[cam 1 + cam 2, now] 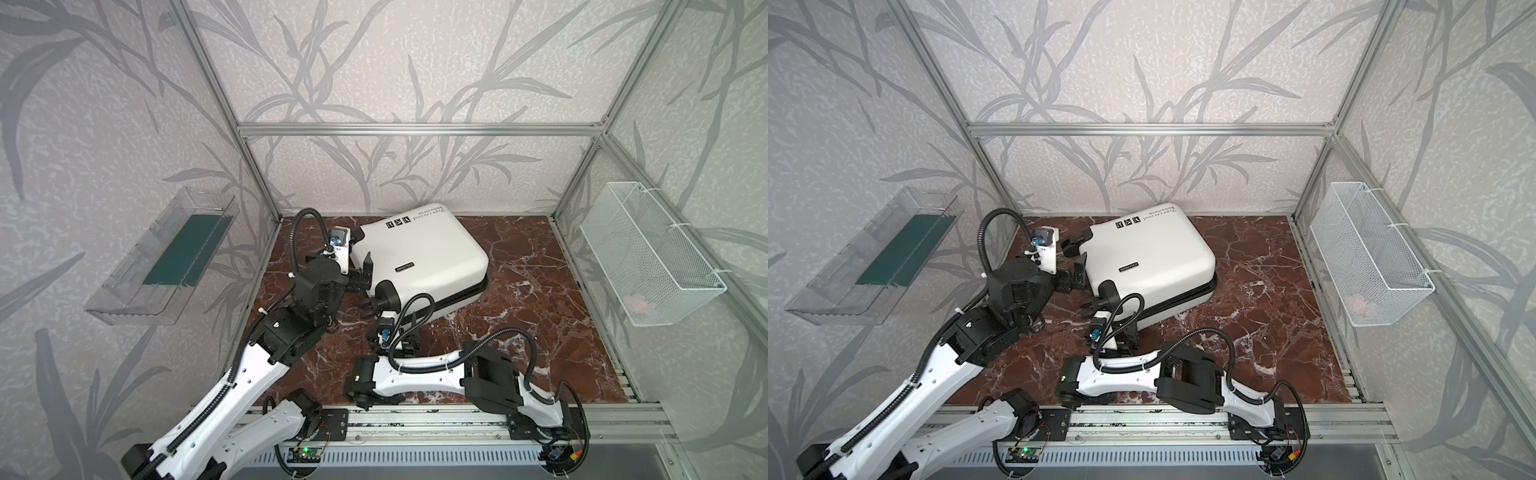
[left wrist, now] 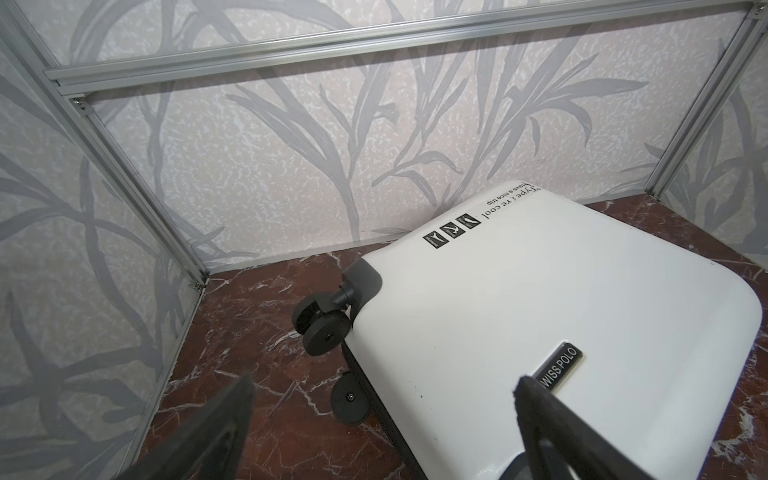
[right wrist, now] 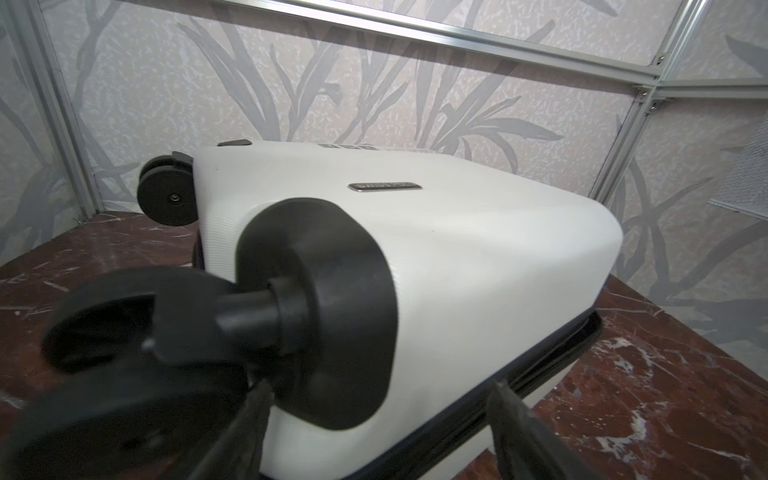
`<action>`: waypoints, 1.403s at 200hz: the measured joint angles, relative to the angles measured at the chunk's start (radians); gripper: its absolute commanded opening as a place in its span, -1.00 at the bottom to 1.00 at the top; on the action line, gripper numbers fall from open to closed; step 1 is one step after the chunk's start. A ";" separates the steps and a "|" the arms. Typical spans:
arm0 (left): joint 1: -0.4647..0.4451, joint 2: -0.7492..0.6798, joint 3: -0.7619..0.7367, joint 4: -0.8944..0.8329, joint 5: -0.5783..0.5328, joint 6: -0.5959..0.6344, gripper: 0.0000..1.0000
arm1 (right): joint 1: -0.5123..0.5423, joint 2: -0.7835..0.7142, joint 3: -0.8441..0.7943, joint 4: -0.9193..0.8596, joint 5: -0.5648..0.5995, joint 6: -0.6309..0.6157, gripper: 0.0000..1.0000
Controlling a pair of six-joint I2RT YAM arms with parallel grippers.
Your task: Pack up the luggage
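Noted luggage (image 1: 419,257) lying closed at rear of surface (image 1: 519,316), seam slightly agape, with left end effector (image 1: 365,274) spread wide at wheel end and right end effector (image 3: 382,419) spread beside seam; judged zipping left, contents unseen.

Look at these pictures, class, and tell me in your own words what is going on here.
A two-armed robot is working on the luggage, a white suitcase lying flat on the marble table with its halves together. The left gripper hangs open over the wheeled end, and the right gripper is open at the near corner wheel. Neither holds anything. A clear tray and a wire basket hang on the side walls.
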 measured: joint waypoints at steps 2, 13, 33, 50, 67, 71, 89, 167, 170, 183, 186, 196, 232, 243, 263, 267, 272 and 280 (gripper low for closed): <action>0.002 0.000 0.001 -0.002 0.001 0.000 0.99 | 0.000 0.005 0.009 0.000 0.000 -0.005 0.67; 0.010 -0.005 0.007 -0.019 0.004 0.000 0.99 | 0.002 0.044 0.084 -0.001 -0.011 -0.049 0.69; 0.029 -0.013 0.020 -0.045 0.006 0.001 0.99 | 0.006 0.136 0.280 0.000 -0.006 -0.155 0.71; 0.049 -0.015 0.042 -0.070 0.007 0.007 0.99 | 0.008 0.200 0.432 0.000 0.000 -0.240 0.72; 0.075 -0.015 0.073 -0.089 0.007 0.016 0.99 | 0.008 0.256 0.578 0.000 0.001 -0.318 0.74; 0.082 -0.014 0.082 -0.094 0.006 0.018 0.99 | 0.008 0.265 0.605 0.000 0.002 -0.333 0.74; 0.120 -0.008 0.134 -0.114 0.007 0.029 0.99 | 0.007 0.302 0.718 0.000 0.003 -0.397 0.75; 0.357 0.131 0.401 -0.169 0.079 0.018 0.99 | -0.054 0.202 0.474 0.609 -0.089 -1.209 0.98; 0.363 0.136 0.409 -0.172 0.083 0.017 0.99 | -0.056 0.187 0.438 0.668 -0.092 -1.268 0.98; 0.394 0.158 0.439 -0.184 0.103 0.014 0.99 | -0.064 0.130 0.319 0.935 -0.118 -1.511 0.98; 0.400 0.163 0.444 -0.187 0.108 0.013 0.99 | -0.067 0.126 0.313 0.988 -0.134 -1.562 0.98; 0.423 0.173 0.460 -0.197 0.126 0.008 0.99 | -0.075 0.125 0.322 1.122 -0.179 -1.678 0.98; 0.486 0.184 0.498 -0.213 0.177 -0.007 0.99 | -0.120 0.124 0.426 1.340 -0.442 -1.902 0.98; 0.497 0.184 0.507 -0.219 0.192 -0.009 0.99 | -0.139 0.122 0.464 1.343 -0.522 -1.923 0.98; 0.507 0.184 0.515 -0.224 0.214 -0.011 0.99 | -0.185 0.078 0.481 1.307 -0.665 -1.914 0.98; 0.509 0.185 0.517 -0.225 0.219 -0.011 0.99 | -0.195 0.062 0.474 1.302 -0.689 -1.910 0.98; 0.511 0.185 0.517 -0.226 0.223 -0.011 0.99 | -0.206 0.041 0.462 1.292 -0.715 -1.901 0.98; 0.512 0.185 0.517 -0.228 0.231 -0.014 0.99 | -0.222 -0.007 0.423 1.286 -0.758 -1.885 0.98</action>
